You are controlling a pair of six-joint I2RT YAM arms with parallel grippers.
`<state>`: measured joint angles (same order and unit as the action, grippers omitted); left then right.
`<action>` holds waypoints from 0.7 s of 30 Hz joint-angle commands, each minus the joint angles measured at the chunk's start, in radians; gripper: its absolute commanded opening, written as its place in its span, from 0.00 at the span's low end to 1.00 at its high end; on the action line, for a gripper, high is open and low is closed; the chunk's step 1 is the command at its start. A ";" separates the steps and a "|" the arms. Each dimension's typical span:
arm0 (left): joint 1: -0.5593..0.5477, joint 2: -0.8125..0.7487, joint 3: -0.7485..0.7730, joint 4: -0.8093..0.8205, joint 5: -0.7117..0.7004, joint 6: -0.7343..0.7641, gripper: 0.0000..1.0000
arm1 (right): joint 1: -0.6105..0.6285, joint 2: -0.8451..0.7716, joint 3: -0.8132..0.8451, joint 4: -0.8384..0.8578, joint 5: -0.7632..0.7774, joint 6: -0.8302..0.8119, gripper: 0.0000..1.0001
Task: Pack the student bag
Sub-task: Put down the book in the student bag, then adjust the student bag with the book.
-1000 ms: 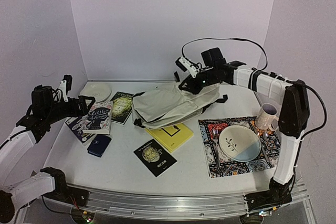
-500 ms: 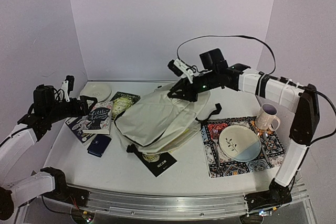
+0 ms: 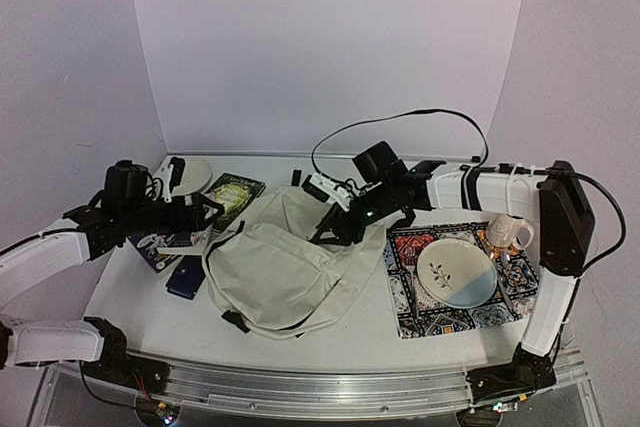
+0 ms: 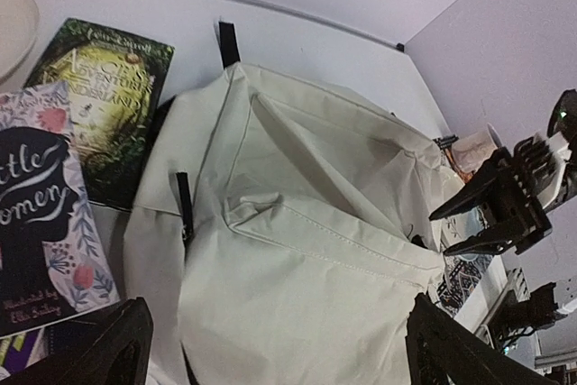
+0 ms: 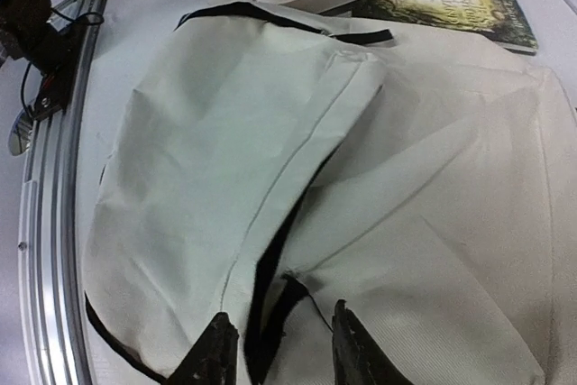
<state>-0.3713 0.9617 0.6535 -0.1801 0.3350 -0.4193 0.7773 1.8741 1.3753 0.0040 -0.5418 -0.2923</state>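
The student bag, cream fabric with black strap ends, lies flat in the middle of the table. My right gripper hovers low over its far right edge. In the right wrist view the bag fills the frame, and the right gripper is open, a black strap end lying loose between its fingers. My left gripper stands wide open at the bag's far left corner. From the left wrist, the bag spreads between the left gripper's fingers, untouched.
Left of the bag are a "Little Women" book, a green book and a navy wallet. A white plate sits at the back left. On the right, a patterned mat holds a plate, with a mug beside it.
My right arm has dragged the bag forward and left, over the yellow and black books, and its jaws have parted. The left arm has swung in toward the bag.
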 commanded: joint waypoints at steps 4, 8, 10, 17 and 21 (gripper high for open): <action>-0.081 0.135 0.082 0.019 -0.166 -0.054 0.99 | -0.006 -0.233 -0.110 0.036 0.392 0.349 0.62; -0.085 0.186 0.117 -0.030 -0.234 -0.055 0.99 | -0.009 -0.325 -0.237 0.038 0.527 0.558 0.79; -0.088 0.218 0.129 -0.060 -0.259 -0.050 0.99 | -0.008 -0.356 -0.311 0.050 0.540 0.655 0.83; -0.112 0.325 0.123 -0.085 -0.264 -0.059 0.93 | -0.008 -0.429 -0.542 0.195 0.593 0.883 0.89; -0.136 0.367 0.108 -0.083 -0.279 -0.071 0.89 | -0.008 -0.359 -0.580 0.303 0.553 0.925 0.88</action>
<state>-0.4856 1.3024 0.7521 -0.2567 0.0877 -0.4764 0.7685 1.4824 0.8070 0.1619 0.0105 0.5186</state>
